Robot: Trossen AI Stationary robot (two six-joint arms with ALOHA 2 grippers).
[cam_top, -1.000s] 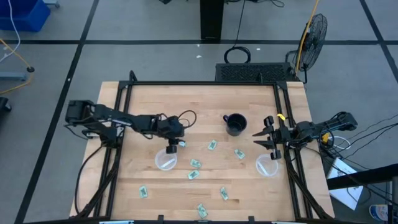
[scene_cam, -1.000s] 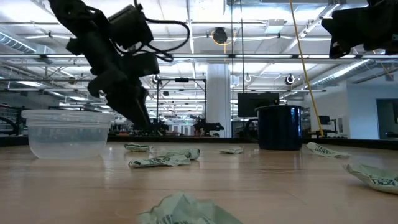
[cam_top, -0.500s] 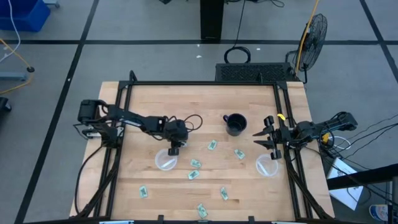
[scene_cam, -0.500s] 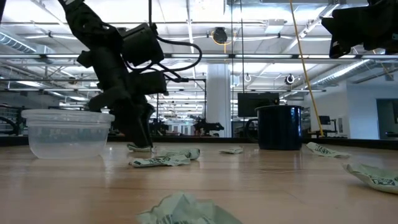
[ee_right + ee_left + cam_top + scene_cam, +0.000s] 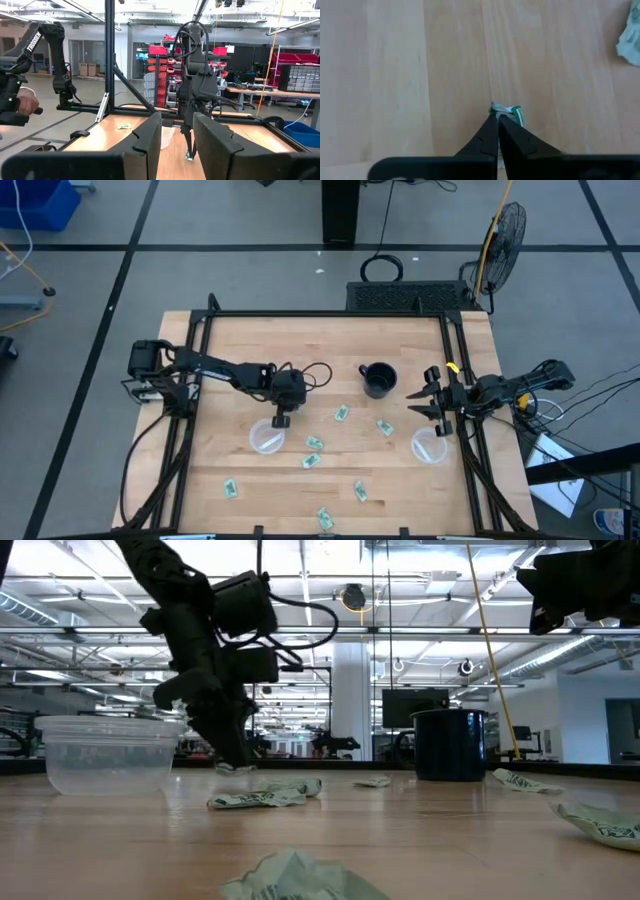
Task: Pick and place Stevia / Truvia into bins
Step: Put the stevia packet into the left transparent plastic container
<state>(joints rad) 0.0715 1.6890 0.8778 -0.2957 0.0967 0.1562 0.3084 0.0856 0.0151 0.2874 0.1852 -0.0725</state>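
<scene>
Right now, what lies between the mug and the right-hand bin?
One Truvia sachet lies roughly between the mug and the right bin; otherwise bare wood, in the high view.

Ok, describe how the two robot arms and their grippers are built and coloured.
Both arms are dark, jointed links with black cables looping off them. The left gripper ends in two slim black fingers tapering to points. The right gripper has the same slim, tapering dark fingers. White "TROSSEN" lettering shows on an arm segment in the right wrist view.

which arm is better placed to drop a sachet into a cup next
Left. The left hand is shut on a sachet right beside the left cup. The right hand hangs open and empty by the right cup.
</scene>
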